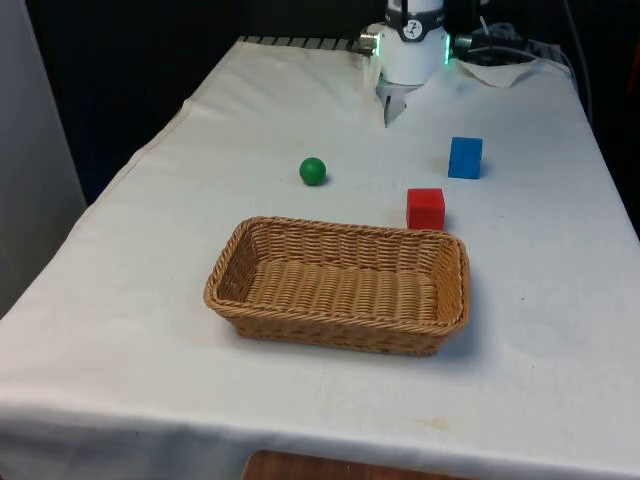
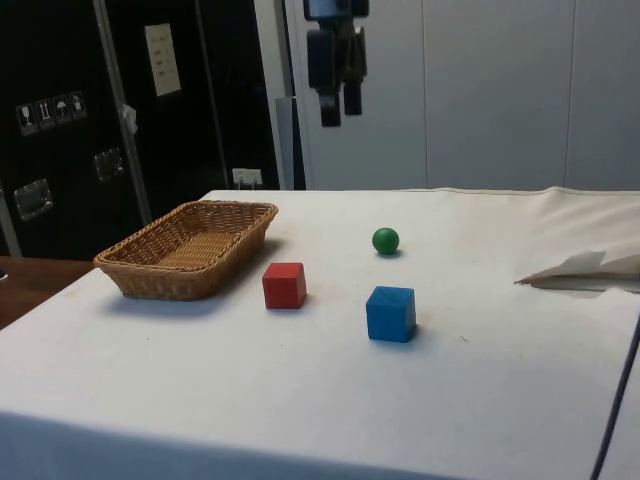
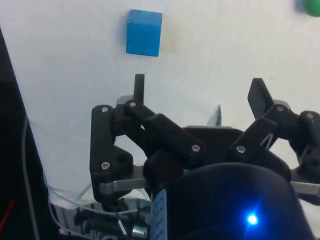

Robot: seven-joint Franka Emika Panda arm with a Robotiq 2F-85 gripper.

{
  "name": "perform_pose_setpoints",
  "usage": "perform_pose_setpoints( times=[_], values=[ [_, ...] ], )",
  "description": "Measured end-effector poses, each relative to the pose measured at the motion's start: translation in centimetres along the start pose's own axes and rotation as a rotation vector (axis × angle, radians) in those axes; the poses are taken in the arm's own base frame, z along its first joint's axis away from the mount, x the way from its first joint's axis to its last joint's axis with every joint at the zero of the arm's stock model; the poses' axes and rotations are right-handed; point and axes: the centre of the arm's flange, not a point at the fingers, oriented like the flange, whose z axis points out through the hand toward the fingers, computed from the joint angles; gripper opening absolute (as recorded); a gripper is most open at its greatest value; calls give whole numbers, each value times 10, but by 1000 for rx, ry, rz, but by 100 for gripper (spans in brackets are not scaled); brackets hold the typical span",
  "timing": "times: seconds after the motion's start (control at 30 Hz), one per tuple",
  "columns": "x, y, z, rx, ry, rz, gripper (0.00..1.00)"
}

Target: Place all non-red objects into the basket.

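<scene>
Room lies open around the wicker basket [image 1: 340,285] mid-bench; red cube [image 1: 425,208] sits just behind it, blue cube [image 1: 465,157] and green ball [image 1: 312,171] farther back. Gripper [image 2: 338,95] hangs high, jaws wide apart, empty.

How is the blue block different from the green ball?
The blue block has flat sides and corners; the green ball is round. The blue block looks bigger than the green ball. The blue block sits toward the front view's right, the green ball toward its left. Both rest on the white cloth, outside the basket, and neither is red.
</scene>
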Motion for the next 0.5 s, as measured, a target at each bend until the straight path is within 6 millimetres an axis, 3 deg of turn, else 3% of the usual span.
perform_pose_setpoints(
  times=[0.5],
  values=[
    [-38,-18,57,-2,5,25,100]
  ],
)
